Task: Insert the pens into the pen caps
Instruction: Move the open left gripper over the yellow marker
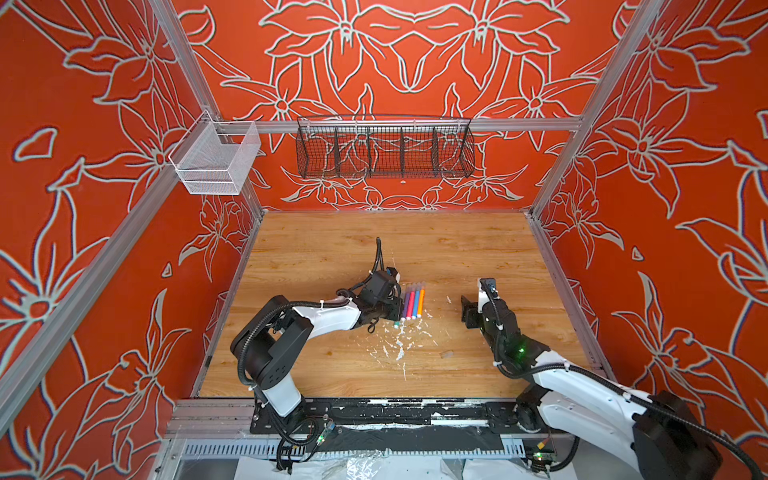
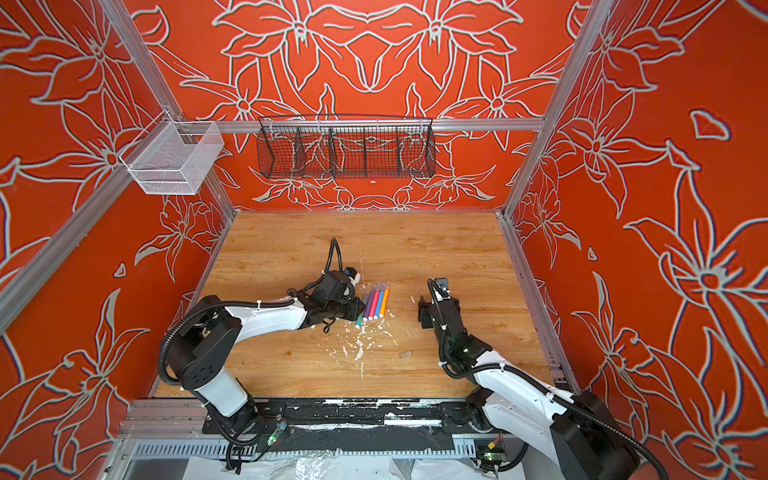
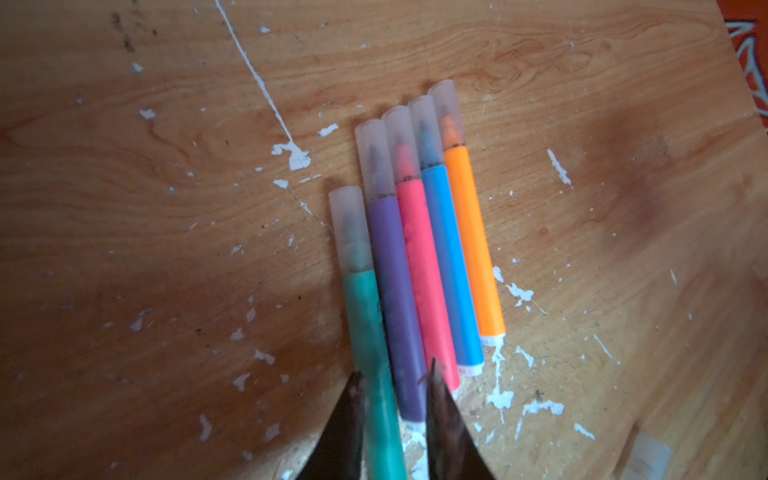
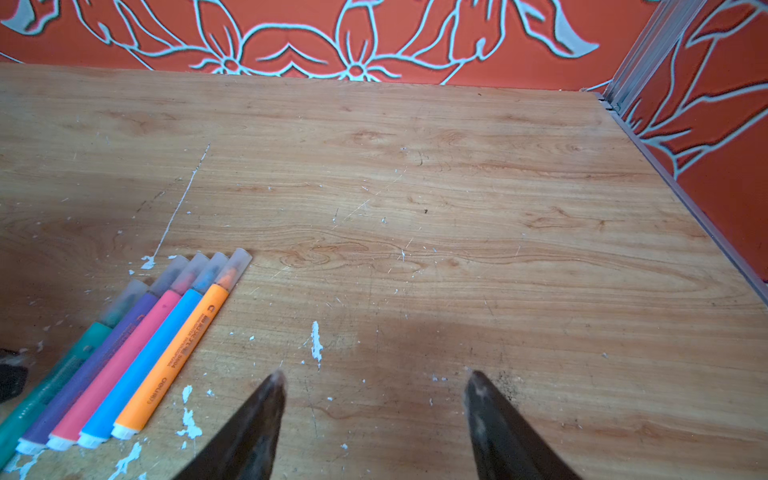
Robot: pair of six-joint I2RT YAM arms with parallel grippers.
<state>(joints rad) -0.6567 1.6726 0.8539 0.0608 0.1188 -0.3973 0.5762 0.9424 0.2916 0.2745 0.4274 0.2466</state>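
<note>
Arms in both top views bend low over the wood-grain worktop (image 1: 332, 257) (image 2: 457, 257). The left hand (image 1: 393, 314) (image 2: 356, 312) reaches toward the middle, its fingertips at the near end of a row of slim felt-tip pens. The right hand (image 1: 467, 309) (image 2: 424, 313) hangs well apart from that row, pointing away from its base. A small translucent loose cap (image 1: 446, 354) (image 2: 405, 354) lies alone, nearer the right arm. White paint flecks (image 1: 399, 345) (image 2: 359, 351) scatter just short of the left hand. Orange-red walls with pale flower outlines (image 1: 415, 62) enclose the cell. A black wire basket (image 1: 384, 149) and a white mesh basket (image 1: 216, 160) hang on the aluminium rails.

In the left wrist view, the left hand (image 3: 395, 370) has its fingers (image 3: 345, 419) narrowly parted around the green felt-tip pen (image 3: 365, 316). One finger touches the barrel and a gap shows at the other, so the pen is not clamped. Touching side by side beyond it lie the purple pen (image 3: 395, 270), pink pen (image 3: 424, 257), blue pen (image 3: 451, 257) and orange pen (image 3: 473, 241). Each wears a translucent fitted cap (image 3: 351, 228) at the end far from the hand.

In the right wrist view, the right hand (image 4: 376, 374) spreads its fingers (image 4: 257, 419) wide over bare worktop, holding nothing. The five pens lie off to its side, the orange one nearest.
</note>
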